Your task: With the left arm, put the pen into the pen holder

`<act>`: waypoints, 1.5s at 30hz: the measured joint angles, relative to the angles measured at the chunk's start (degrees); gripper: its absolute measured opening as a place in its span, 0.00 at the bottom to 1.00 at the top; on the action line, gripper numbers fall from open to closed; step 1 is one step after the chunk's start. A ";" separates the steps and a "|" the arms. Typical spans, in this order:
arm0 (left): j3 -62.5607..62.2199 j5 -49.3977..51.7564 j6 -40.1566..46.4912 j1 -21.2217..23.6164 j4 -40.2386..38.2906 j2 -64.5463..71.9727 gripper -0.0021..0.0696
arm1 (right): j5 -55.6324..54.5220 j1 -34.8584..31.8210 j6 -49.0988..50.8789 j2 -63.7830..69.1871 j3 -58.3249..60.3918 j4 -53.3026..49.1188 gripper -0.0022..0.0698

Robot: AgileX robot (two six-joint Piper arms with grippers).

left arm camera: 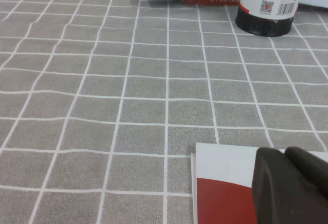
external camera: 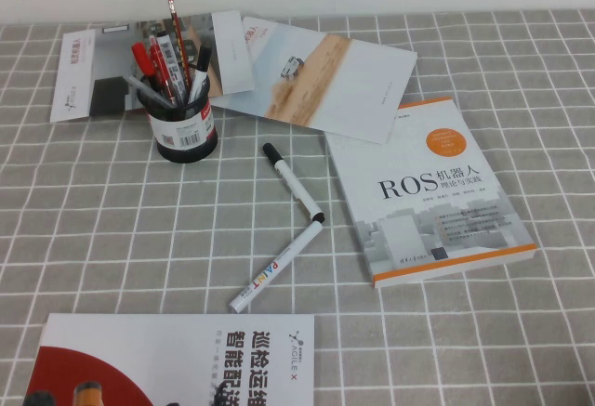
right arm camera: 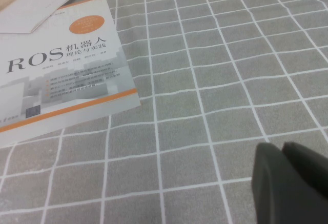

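The pen [external camera: 275, 267], a slim white marker with coloured "PAINT" lettering, lies on the grey checked cloth in the middle of the high view. Its black tip touches the end of a plain white marker [external camera: 292, 182]. The pen holder [external camera: 184, 127], a black cup with a barcode label, stands at the back left with several pens in it; it also shows in the left wrist view [left arm camera: 268, 8]. Only small parts of the arms show at the bottom edge of the high view. My left gripper [left arm camera: 285, 152] is shut and empty, over a red and white brochure [left arm camera: 225, 183]. My right gripper [right arm camera: 283, 147] is shut and empty, over bare cloth.
A "ROS" book [external camera: 428, 192] lies right of the pens and shows in the right wrist view [right arm camera: 61, 70]. Leaflets [external camera: 325, 76] lie at the back behind the pen holder. The red and white brochure [external camera: 177, 360] lies at the front left edge.
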 joint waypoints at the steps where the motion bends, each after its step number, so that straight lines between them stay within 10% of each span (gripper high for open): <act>1: 0.00 0.00 0.00 0.00 0.00 0.00 0.03 | 0.00 0.00 0.00 0.00 0.00 0.00 0.01; 32: 0.00 -1.19 -0.27 0.00 -2.79 0.00 0.03 | 0.00 0.00 0.00 0.00 0.00 0.00 0.01; 45: 0.00 -13.84 -12.77 0.00 -24.35 0.00 0.03 | 0.00 0.00 0.00 0.00 0.00 0.00 0.01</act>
